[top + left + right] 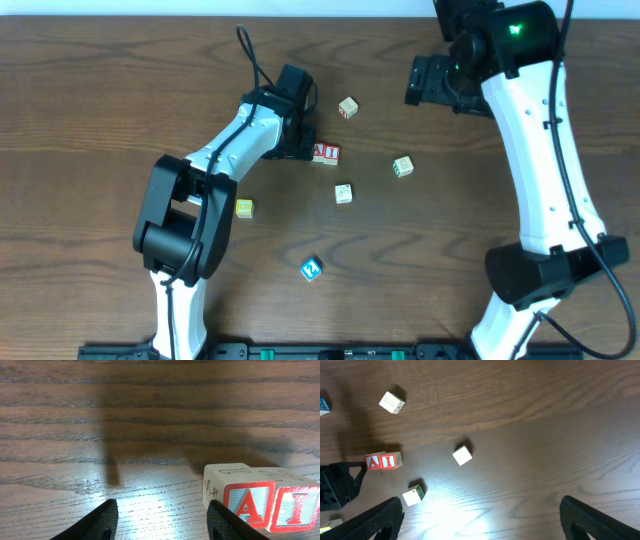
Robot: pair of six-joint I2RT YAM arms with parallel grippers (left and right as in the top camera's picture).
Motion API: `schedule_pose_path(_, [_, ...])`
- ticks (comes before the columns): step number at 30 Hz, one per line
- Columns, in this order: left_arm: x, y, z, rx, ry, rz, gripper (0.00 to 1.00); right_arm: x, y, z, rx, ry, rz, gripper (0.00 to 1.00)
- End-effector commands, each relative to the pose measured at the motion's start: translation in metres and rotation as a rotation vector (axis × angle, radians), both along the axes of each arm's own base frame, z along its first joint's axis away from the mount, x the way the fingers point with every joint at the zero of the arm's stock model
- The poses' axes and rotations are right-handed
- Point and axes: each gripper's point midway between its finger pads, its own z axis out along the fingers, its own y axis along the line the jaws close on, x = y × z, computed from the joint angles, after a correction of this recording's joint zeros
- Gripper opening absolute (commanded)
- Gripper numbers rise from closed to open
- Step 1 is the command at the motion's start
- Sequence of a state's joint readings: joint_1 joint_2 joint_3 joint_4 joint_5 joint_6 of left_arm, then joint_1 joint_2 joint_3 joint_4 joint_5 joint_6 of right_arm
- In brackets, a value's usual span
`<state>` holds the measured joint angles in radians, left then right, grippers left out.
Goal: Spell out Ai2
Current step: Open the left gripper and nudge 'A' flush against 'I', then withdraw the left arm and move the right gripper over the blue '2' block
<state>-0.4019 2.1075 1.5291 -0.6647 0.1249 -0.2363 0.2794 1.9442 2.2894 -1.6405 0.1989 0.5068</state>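
The red-lettered A block (pixel 320 154) and I block (pixel 333 154) sit side by side on the table's middle, touching. In the left wrist view the A block (pixel 247 505) and I block (pixel 297 507) lie at the lower right. My left gripper (pixel 162 520) is open and empty, with its right finger just beside the A block; from overhead it (pixel 303 148) sits just left of the pair. The blue 2 block (pixel 311 267) lies alone toward the front. My right gripper (pixel 425 80) is open and empty, held high at the back right (pixel 480 515).
Loose blocks lie around: one behind the pair (pixel 348 107), a green-edged one to the right (pixel 402 166), one in front (pixel 343 193), and a yellow one at the left (pixel 244 208). The left arm's cable loops at the back.
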Motion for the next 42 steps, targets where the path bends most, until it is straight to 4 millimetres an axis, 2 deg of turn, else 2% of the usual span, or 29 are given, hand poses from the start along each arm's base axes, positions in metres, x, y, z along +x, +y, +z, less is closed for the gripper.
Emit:
schedule_pose_path(1, [-0.001, 0.002, -0.005, 0.004, 0.011, 0.006, 0.59, 0.001, -0.002, 0.001, -0.017, -0.002, 0.009, 0.99])
schedule_pose_path(7, [-0.001, 0.002, -0.005, 0.005, 0.009, 0.006, 0.63, 0.001, -0.002, 0.001, -0.017, -0.002, 0.009, 0.99])
schedule_pose_path(12, [0.004, 0.005, -0.002, 0.018, -0.011, 0.014, 0.60, 0.001, -0.002, 0.001, -0.017, -0.002, 0.009, 0.99])
schedule_pose_path(17, [0.014, 0.038, 0.019, 0.134, -0.033, 0.070, 0.60, -0.001, -0.003, 0.020, 0.004, -0.071, 0.002, 0.99])
schedule_pose_path(21, [0.023, 0.057, 0.067, 0.157, -0.099, 0.097, 0.60, -0.016, -0.005, 0.053, 0.032, -0.164, 0.003, 0.99])
schedule_pose_path(23, [0.026, 0.064, 0.103, 0.134, -0.162, 0.116, 0.60, -0.026, -0.009, 0.071, 0.037, -0.216, 0.001, 0.99])
schedule_pose_path(25, [0.022, 0.073, 0.150, 0.103, -0.248, 0.140, 0.63, -0.038, -0.015, 0.090, 0.036, -0.270, -0.005, 0.99])
schedule_pose_path(27, [0.012, 0.081, 0.191, 0.080, -0.326, 0.144, 0.71, -0.050, -0.019, 0.100, 0.042, -0.292, -0.005, 0.99])
schedule_pose_path(29, [-0.007, 0.089, 0.234, 0.076, -0.411, 0.108, 0.92, -0.067, -0.022, 0.103, 0.045, -0.273, -0.001, 0.99])
schedule_pose_path(30, [-0.017, 0.094, 0.250, 0.085, -0.441, 0.093, 0.97, -0.073, -0.022, 0.102, 0.049, -0.257, 0.003, 0.99])
schedule_pose_path(31, [-0.027, 0.101, 0.263, 0.101, -0.466, 0.101, 0.95, -0.078, -0.014, 0.101, 0.068, -0.243, 0.065, 0.99])
schedule_pose_path(33, [-0.049, 0.119, 0.286, 0.152, -0.505, 0.134, 0.95, -0.089, 0.004, 0.100, 0.089, -0.231, 0.145, 0.99])
schedule_pose_path(36, [-0.075, 0.136, 0.303, 0.193, -0.528, 0.160, 0.95, -0.106, 0.023, 0.100, 0.059, -0.235, 0.234, 0.99])
schedule_pose_path(39, [-0.098, 0.143, 0.312, 0.193, -0.526, 0.162, 0.95, -0.126, 0.049, 0.091, 0.055, -0.204, 0.343, 0.99])
schedule_pose_path(42, [-0.115, 0.148, 0.316, 0.191, -0.521, 0.170, 0.95, -0.144, 0.065, 0.071, 0.034, -0.138, 0.431, 0.99])
